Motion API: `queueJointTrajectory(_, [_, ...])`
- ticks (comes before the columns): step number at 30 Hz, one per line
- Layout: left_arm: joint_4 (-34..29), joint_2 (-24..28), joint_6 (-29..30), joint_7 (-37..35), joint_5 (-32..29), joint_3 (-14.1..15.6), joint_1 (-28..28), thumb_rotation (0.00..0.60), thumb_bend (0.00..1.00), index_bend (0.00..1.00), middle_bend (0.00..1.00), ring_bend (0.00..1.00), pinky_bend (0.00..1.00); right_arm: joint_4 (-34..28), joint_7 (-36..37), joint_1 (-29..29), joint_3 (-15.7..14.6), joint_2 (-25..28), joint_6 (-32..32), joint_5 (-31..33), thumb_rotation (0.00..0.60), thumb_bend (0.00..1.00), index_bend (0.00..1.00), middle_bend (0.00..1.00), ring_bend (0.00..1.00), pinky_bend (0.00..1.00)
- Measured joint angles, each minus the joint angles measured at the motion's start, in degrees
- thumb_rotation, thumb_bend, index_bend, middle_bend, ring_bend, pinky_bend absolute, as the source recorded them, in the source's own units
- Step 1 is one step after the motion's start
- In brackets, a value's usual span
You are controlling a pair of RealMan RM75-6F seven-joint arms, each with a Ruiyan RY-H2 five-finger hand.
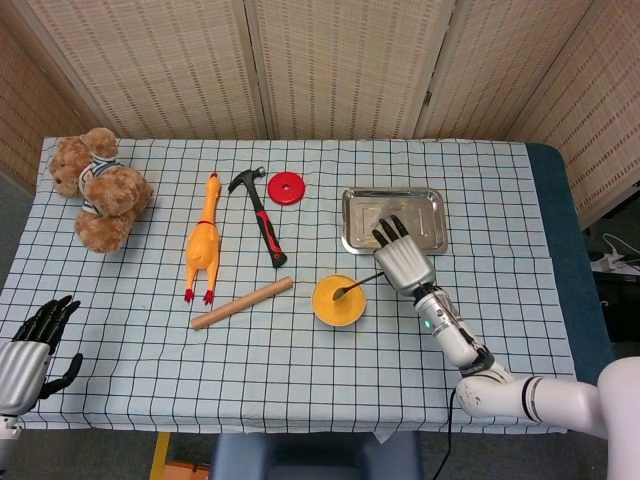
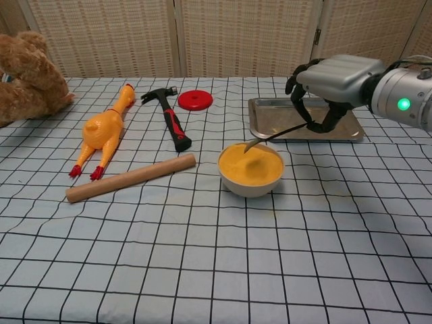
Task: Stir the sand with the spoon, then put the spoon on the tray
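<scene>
A white bowl (image 2: pixel 250 173) filled with yellow sand (image 1: pixel 337 301) stands at mid table. My right hand (image 2: pixel 331 84) holds the dark handle of a spoon (image 2: pixel 273 136) just right of the bowl. The spoon's bowl end hangs a little above the sand, over the middle of the bowl. In the head view the right hand (image 1: pixel 402 262) sits between the bowl and the steel tray (image 1: pixel 430 234), which lies behind it. My left hand (image 1: pixel 32 345) rests open at the table's near left edge, holding nothing.
A wooden rolling pin (image 2: pixel 130 177) lies left of the bowl. Behind it are a rubber chicken (image 2: pixel 103 128), a hammer (image 2: pixel 173 122) and a red disc (image 2: pixel 195 100). A teddy bear (image 1: pixel 100 188) sits at the far left.
</scene>
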Motion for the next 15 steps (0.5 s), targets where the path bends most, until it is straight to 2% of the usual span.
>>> queueJointTrajectory(7, [-0.21,-0.11,-0.24,0.33,0.03,0.04,-0.12,0.6,0.45,0.0,0.0,0.0,0.18,-3.12,1.64,-0.99,-0.78,3.03,-3.06,0.66,0.6,0.88,0.9,0.17,0.0,0.0])
queueJointTrajectory(15, [-0.06,-0.06,-0.33,0.04,0.08,0.07,-0.18,0.6,0.45,0.0,0.0,0.0,0.18,-3.18,-1.68,0.5,-1.1,2.62,-5.56,5.75,0.6,0.88,0.9,0.17,0.0,0.0])
